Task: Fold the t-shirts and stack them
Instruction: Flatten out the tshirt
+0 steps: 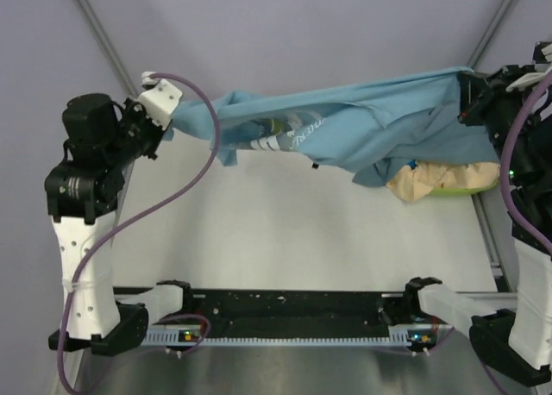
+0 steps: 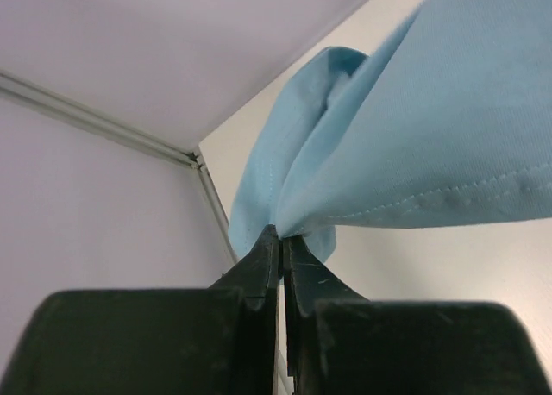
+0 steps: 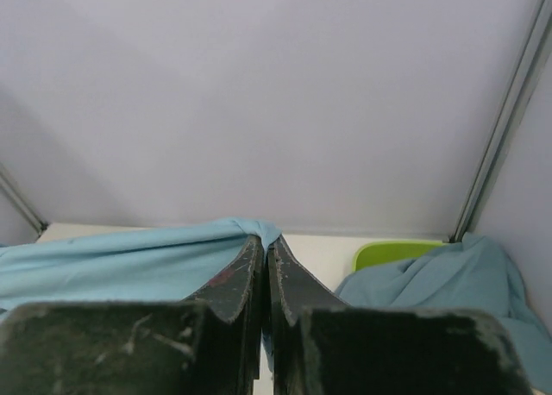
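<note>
Cloth spans the back of the table (image 1: 302,240): the sky-blue t-shirt (image 1: 362,123) hangs stretched in the air between the arms. The left claw (image 2: 280,233) is clamped on one bunched edge, the right claw (image 3: 264,240) on the opposite end. The beige t-shirt (image 1: 431,181) lies below its right side, over the lime-green tray (image 3: 392,252).

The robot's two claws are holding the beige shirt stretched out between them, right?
Not quite. The left claw and right claw are holding the light blue shirt stretched out between them. The beige shirt lies bunched at the right, not held, as the top view shows.
</note>
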Robot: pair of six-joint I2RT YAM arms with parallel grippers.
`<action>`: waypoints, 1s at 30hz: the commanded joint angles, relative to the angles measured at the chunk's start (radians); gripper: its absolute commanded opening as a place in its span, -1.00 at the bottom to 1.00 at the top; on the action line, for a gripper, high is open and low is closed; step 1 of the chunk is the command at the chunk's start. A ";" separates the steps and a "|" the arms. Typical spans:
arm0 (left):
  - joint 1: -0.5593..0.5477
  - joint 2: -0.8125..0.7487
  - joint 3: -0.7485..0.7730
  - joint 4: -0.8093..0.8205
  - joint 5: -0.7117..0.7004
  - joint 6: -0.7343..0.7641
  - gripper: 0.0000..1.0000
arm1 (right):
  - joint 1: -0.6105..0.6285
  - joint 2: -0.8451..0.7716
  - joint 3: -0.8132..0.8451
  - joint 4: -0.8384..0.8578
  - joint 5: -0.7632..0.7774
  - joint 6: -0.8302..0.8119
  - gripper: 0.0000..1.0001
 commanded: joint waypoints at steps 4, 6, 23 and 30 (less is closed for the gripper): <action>0.136 0.068 0.013 -0.107 0.012 0.023 -1.00 | -0.006 0.097 0.028 0.032 0.024 -0.056 -1.00; 0.146 0.091 0.009 -0.098 0.064 0.025 -1.00 | -0.004 0.151 0.054 0.036 -0.024 -0.047 -1.00; 0.251 0.449 0.341 0.205 0.202 -0.155 -1.00 | -0.010 0.679 0.430 0.280 -0.362 0.002 -1.00; 0.251 0.335 -0.086 0.032 0.383 0.164 -0.23 | 0.015 0.481 -0.144 0.384 -0.619 0.114 -1.00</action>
